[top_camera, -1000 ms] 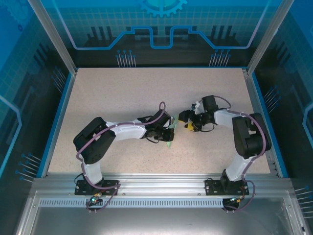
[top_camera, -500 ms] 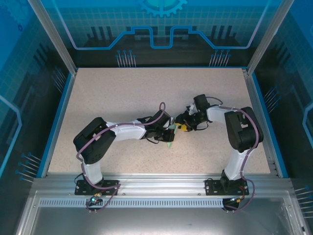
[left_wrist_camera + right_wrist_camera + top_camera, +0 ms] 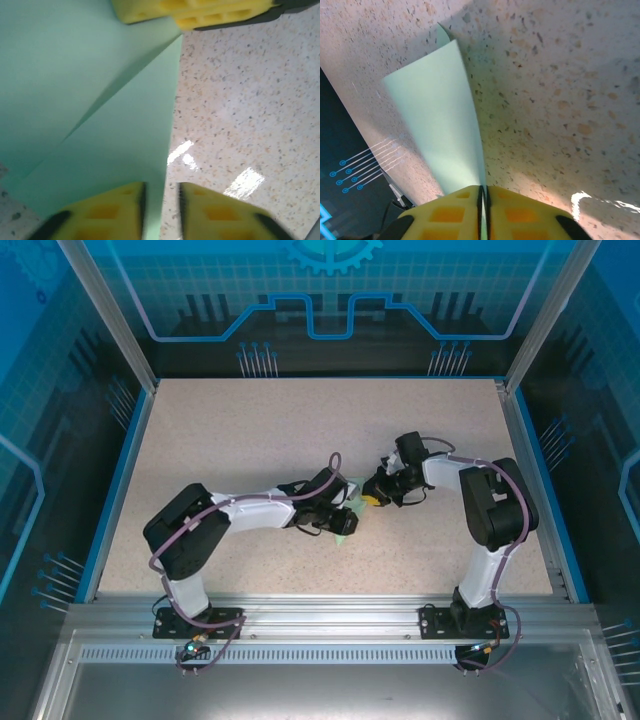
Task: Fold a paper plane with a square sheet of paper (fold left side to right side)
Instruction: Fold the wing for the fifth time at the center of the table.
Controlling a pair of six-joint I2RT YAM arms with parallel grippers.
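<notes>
Setting: speckled beige surface (image 3: pixel 250 430) inside a blue-walled enclosure, where my two arms meet near its middle.
Right fingers (image 3: pixel 450 212): pressed together, pinching the paper (image 3: pixel 100 100) by one thin edge.
Left fingers (image 3: pixel 100 217): slightly parted and clamping nothing, with the paper's straight edge lying in the gap between them.
Paper, position: ahead of my left fingers and to their left side, and it stretches away in front of my right fingers.
Long axis: along that straight edge, from my left fingers' gap to my right fingers' pinch at the far end.
Nearer arm: both are at the paper, but only the right holds it.
Paper, appearance: pale mint-green, plain, with one diagonal crease and a layer overlapping along it.
Next move, as I judge it: keep the right pinch in place while the left arm moves across toward it.
</notes>
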